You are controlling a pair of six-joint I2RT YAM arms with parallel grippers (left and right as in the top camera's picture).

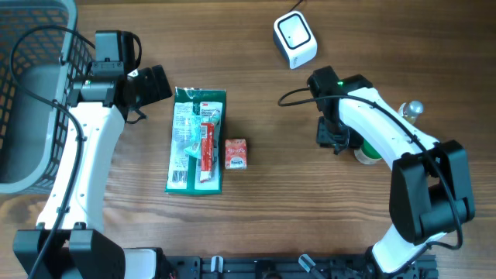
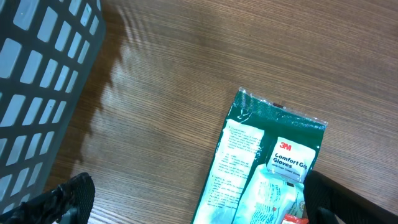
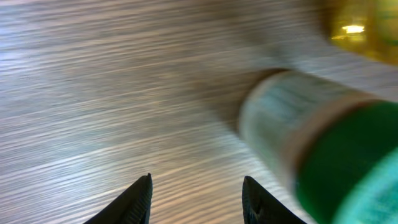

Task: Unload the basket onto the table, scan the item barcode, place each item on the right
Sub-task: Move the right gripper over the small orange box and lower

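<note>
Our right gripper point(image 1: 335, 138), spread with nothing in it, sits just beside the green-and-white bottle point(image 1: 367, 152) at the frame's right, well apart from the scanner point(image 1: 295, 40) at upper right; our left gripper point(image 1: 157, 84) is spread wide too. We fear an off-centre pinch could roll the round bottle away; its barcode might then miss the scanner.

Parted claw point(image 3: 197, 190) over wooden table point(image 3: 93, 93), beside a (blurred) green-and-white container point(image 3: 336, 149).

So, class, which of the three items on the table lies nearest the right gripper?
The green-and-white bottle, right beside the right gripper; the glove packet and small red carton lie much farther away.
</note>
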